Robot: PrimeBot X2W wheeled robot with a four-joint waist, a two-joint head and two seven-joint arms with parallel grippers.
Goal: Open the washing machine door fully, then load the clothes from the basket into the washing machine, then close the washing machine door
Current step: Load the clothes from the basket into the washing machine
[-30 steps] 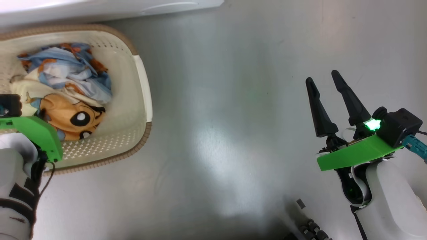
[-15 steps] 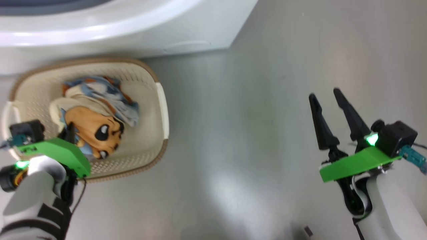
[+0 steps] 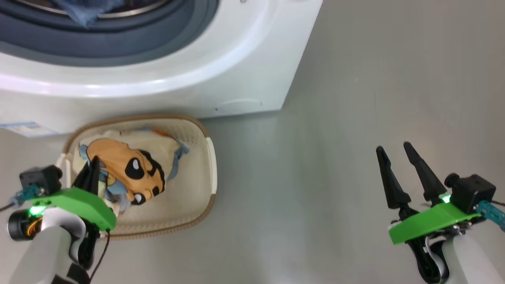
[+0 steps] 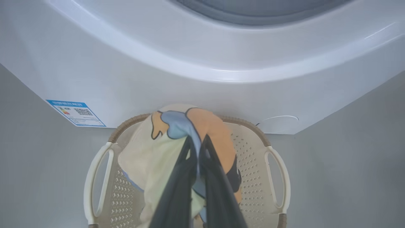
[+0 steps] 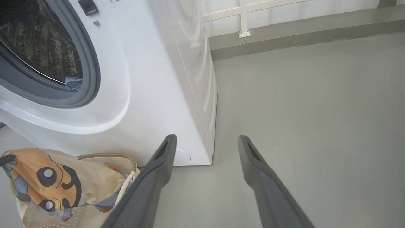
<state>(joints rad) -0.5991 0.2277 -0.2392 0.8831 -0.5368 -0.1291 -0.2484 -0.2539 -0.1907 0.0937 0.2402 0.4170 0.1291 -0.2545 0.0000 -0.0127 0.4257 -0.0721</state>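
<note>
Cloth has come up since a second ago: the cream piece of the clothes [image 3: 126, 173] with the orange dog print, then lying low in the basket [image 3: 212, 157] beside blue folds, now hangs raised over it. It is pinched in the left gripper [image 3: 94, 163], whose two dark fingers are pressed together on the fabric. The head camera has tilted up too, so the washing machine [image 3: 236, 79] now takes the far part of that view, where only its bottom edge showed before. The right gripper [image 3: 392, 146] is as it was: fingers spread, holding nothing, over bare floor [image 3: 335, 138] at the near right, well apart from the basket.

The left wrist view gives the grip close up: fingertips closed on a blue and orange fold, and a blue label sticker [image 4: 76, 113] on the machine's front at the left. The right wrist view gives the open mouth from the side: steel drum [image 5: 38, 47], grey gasket [image 5: 91, 72], a blue piece [image 5: 73, 83] lying at its lip.

The basket stands on the floor just before the machine, below its mouth; the hanging cloth hides much of its inside.
</note>
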